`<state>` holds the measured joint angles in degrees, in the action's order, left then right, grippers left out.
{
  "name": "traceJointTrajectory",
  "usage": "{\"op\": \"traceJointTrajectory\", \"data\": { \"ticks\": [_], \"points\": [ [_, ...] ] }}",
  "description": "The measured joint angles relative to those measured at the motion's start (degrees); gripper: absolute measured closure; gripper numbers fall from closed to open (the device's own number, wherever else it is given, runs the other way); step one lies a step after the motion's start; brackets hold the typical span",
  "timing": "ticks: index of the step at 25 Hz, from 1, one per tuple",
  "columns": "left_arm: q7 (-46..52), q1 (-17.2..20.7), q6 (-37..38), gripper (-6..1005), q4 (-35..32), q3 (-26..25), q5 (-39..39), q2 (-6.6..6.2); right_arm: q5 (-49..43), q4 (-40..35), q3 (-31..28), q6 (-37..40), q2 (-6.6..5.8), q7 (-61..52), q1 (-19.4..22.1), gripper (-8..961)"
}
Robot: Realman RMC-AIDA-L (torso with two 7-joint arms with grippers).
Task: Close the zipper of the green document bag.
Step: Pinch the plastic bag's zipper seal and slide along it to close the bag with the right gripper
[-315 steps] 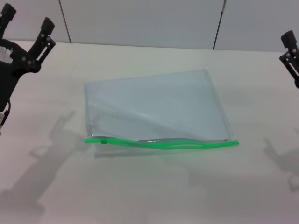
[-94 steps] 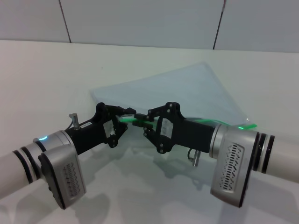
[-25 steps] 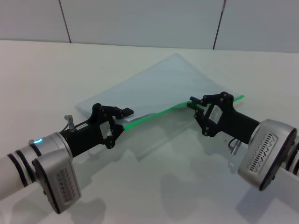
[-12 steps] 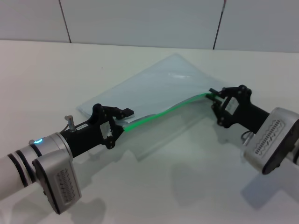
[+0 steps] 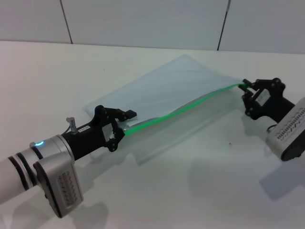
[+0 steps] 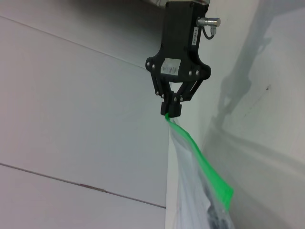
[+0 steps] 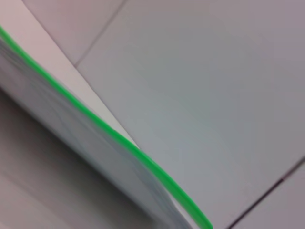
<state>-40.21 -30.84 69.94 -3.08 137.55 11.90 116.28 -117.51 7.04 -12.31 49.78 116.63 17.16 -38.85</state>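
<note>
The green document bag [image 5: 164, 95] is a pale translucent pouch lying slantwise on the white table, its front edge lifted. The zipper [image 5: 183, 109] runs as a bright green strip between the two grippers. My left gripper [image 5: 123, 125] is shut on the strip's left end. My right gripper [image 5: 246, 87] is shut on the slider at the strip's right end. In the left wrist view the right gripper [image 6: 172, 110] pinches the far tip of the zipper [image 6: 205, 167]. In the right wrist view the zipper [image 7: 124, 143] and the bag [image 7: 71, 129] show.
The white table [image 5: 190, 191] spreads around the bag. A grey panelled wall [image 5: 143, 19] stands behind it.
My right gripper has slid right along the green strip, from near its middle to its right end, pulling the strip taut. The left gripper has held its place on the left end.
</note>
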Motion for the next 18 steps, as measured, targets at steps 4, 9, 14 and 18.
{"op": "traceJointTrajectory", "data": {
  "ticks": [4,9,14,18],
  "points": [
    [-0.01,0.03,0.03,902,0.00,0.00,0.03,0.00,0.00,-0.53,-1.22,-0.29,0.00,-0.12,0.24,869],
    [-0.05,0.05,0.09,899,0.00,-0.21,0.11,0.00,-0.01,-1.15,-2.80,-0.35,0.01,-0.12,0.74,868],
    [0.14,0.17,0.18,896,-0.31,-1.31,1.84,0.20,0.49,-0.78,-5.74,0.35,0.30,0.14,1.45,867],
    [0.72,1.07,1.69,893,-1.14,-1.50,7.97,0.36,5.93,0.86,-10.17,0.64,0.39,0.48,2.33,866]
  ]
}}
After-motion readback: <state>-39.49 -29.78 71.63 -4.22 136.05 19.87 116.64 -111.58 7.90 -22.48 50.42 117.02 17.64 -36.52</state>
